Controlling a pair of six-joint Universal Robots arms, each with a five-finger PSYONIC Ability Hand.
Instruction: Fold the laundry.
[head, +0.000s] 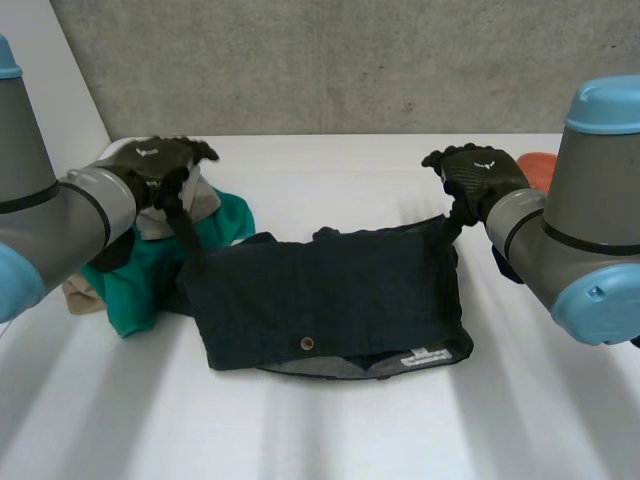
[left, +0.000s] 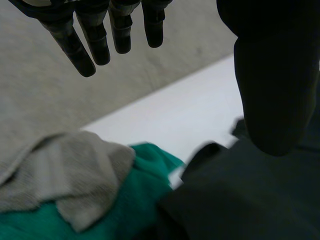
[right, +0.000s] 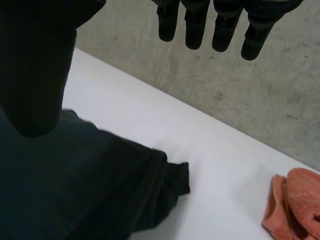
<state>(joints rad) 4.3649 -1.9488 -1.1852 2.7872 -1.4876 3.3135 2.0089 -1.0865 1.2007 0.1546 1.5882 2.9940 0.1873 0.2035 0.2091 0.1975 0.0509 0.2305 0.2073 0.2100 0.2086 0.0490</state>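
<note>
Head view: btn (head: 306, 343), label (head: 425, 357) on dark garment (head: 330, 290)

A dark garment (head: 330, 300), probably shorts, lies spread out, its waistband with metal button (head: 306, 343) and label (head: 425, 356) nearest the camera and both far corners drawn upward. Touching it, a crumpled green cloth (head: 135, 285) lies under a grey cloth (left: 65, 175). An orange cloth (right: 295, 205) lies well apart.
</note>
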